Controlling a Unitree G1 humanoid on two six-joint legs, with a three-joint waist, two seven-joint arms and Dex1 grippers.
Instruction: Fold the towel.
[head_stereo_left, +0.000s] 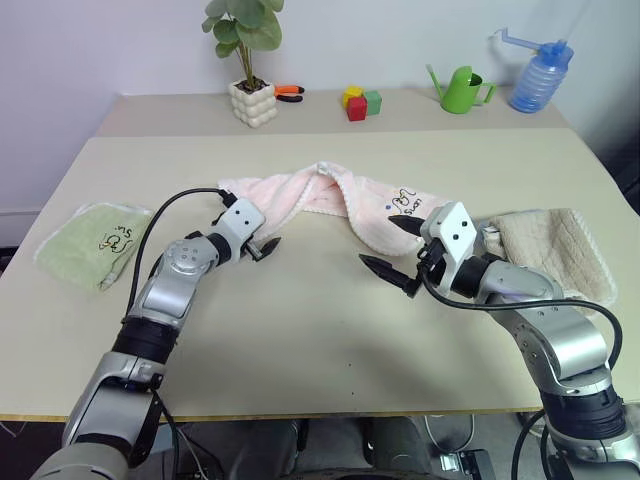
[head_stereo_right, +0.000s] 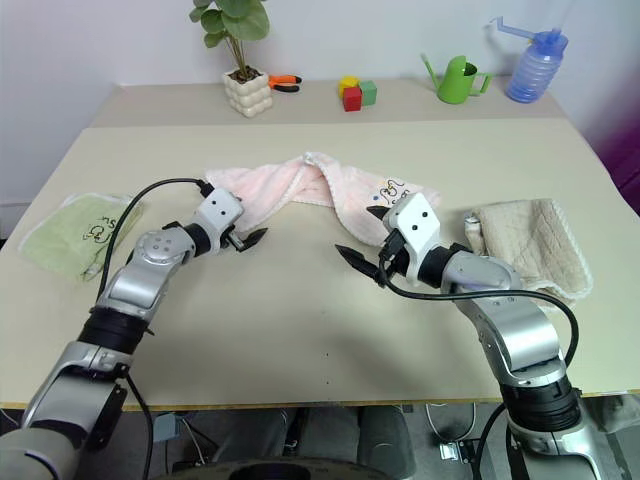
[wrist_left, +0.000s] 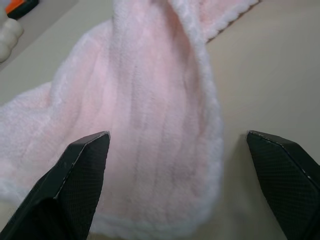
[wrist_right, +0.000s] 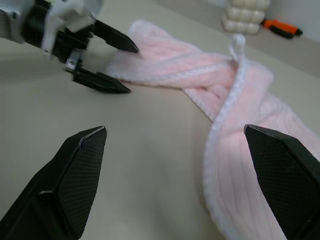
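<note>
— Toward the far middle of the tabletop (head_stereo_left: 300, 330), what lies there?
— The pink towel (head_stereo_left: 320, 200), bunched into a crooked band, its logo end nearer the right edge.
— And the grippers?
— The left gripper (head_stereo_left: 268, 247) has its fingers spread at the towel's left end, holding nothing. The right gripper (head_stereo_left: 397, 248) is spread wide, empty, just in front of the logo end.
— Other cloths?
— A green towel (head_stereo_left: 95, 240) by the left edge, a beige towel (head_stereo_left: 550, 250) by the right.
</note>
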